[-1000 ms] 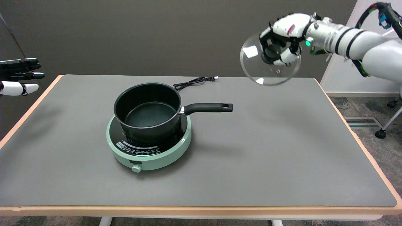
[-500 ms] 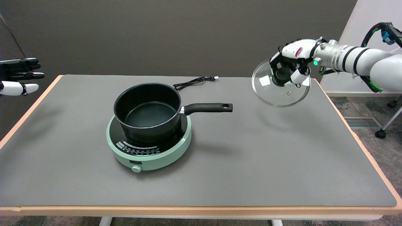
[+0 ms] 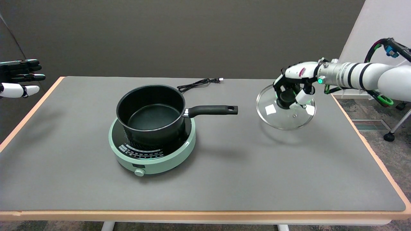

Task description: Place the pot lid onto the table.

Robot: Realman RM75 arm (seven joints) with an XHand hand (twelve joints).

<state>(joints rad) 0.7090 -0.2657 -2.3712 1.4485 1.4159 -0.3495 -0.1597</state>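
A round glass pot lid (image 3: 282, 117) with a black knob hangs low over the right part of the grey table (image 3: 244, 173), tilted a little, with a faint shadow beneath it. My right hand (image 3: 293, 86) grips the knob from above, fingers curled around it. Whether the lid's lower rim touches the table I cannot tell. The black pot (image 3: 151, 112) stands uncovered on a green hob (image 3: 152, 150) at centre left, its handle (image 3: 213, 110) pointing right toward the lid.
A black power cord (image 3: 197, 84) lies behind the pot near the far edge. The idle left hand (image 3: 19, 77) hovers at the upper left. The table's right edge (image 3: 369, 144) runs close to the lid.
My right hand has come down with the lid, from high above the far right corner to just over the table surface. The lid has levelled out.
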